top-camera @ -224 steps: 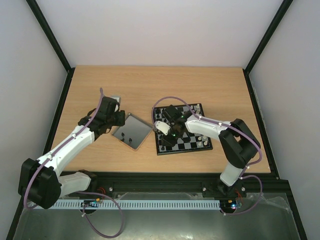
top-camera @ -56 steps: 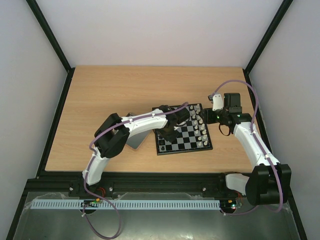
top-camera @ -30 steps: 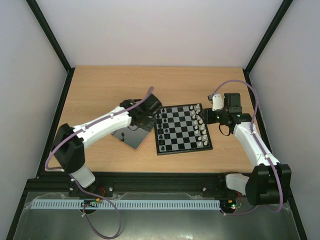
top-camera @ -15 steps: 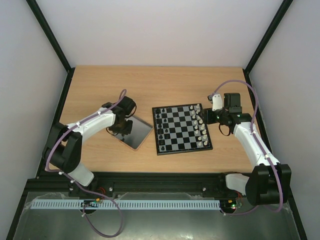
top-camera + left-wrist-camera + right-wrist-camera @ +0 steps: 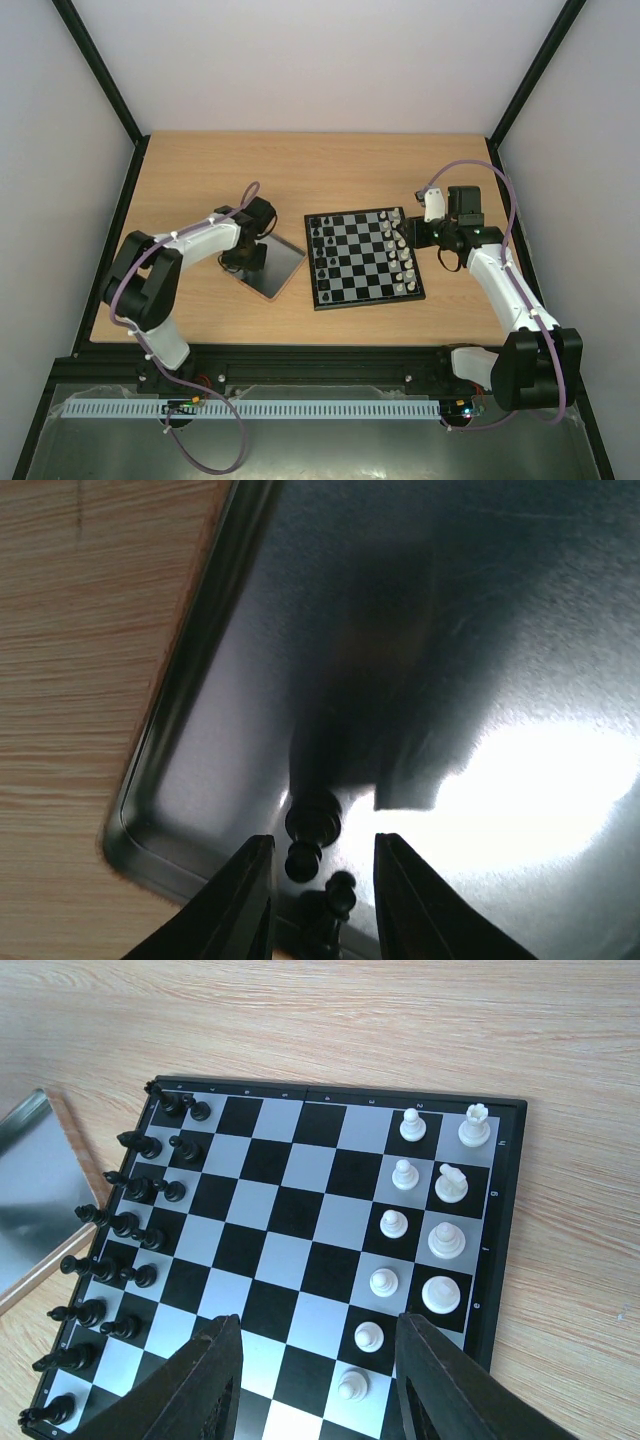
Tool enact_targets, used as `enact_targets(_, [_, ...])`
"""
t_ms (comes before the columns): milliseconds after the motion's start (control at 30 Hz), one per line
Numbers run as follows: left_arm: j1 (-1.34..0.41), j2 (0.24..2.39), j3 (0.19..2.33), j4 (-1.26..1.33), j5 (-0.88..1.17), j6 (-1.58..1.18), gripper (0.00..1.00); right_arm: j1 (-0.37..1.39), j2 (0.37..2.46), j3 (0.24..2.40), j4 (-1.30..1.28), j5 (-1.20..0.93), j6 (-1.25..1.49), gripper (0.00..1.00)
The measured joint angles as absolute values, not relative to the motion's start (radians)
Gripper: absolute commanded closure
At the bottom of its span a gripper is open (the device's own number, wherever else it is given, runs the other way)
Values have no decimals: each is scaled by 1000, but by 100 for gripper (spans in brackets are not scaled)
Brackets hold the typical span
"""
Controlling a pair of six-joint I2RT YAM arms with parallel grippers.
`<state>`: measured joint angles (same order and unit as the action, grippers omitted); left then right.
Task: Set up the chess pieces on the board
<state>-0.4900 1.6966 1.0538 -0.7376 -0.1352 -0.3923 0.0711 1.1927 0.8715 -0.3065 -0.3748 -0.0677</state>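
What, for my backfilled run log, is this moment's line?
left gripper open over black pieces in tray | right gripper open near board

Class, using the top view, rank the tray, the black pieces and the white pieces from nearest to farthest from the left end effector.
1. tray: directly under the left end effector.
2. black pieces: along the left edge of the board.
3. white pieces: along the board's right edge.
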Motion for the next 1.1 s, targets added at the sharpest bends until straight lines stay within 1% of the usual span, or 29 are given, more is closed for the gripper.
enact_targets(67, [-487,1711,1054,-728,-139,-397,74,71,1193,871,-307,-375,-68,56])
enact_targets(367, [-487,1737,1054,-694,-138,-402,92,71,1193,871,-307,-375,-71,56])
enact_targets(467, [-487,1737,1054,-689,-132,-400,96,71,1193,870,-307,-376,-71,56])
enact_targets(667, [-504,1735,1060,-687,-105,-385,97,71,1193,870,-307,-376,-71,56])
enact_targets(767, [-542,1729,1085,-694,-94,-380,97,71,1193,870,-307,-376,-71,56])
enact_targets(900, [-614,1699,1154,-710,-81,-373,98,71,1193,870,-307,-376,-72,56])
enact_targets(1100, [-755,1675,1311,-722,-68,-363,98,71,1193,870,-307,-374,-71,56])
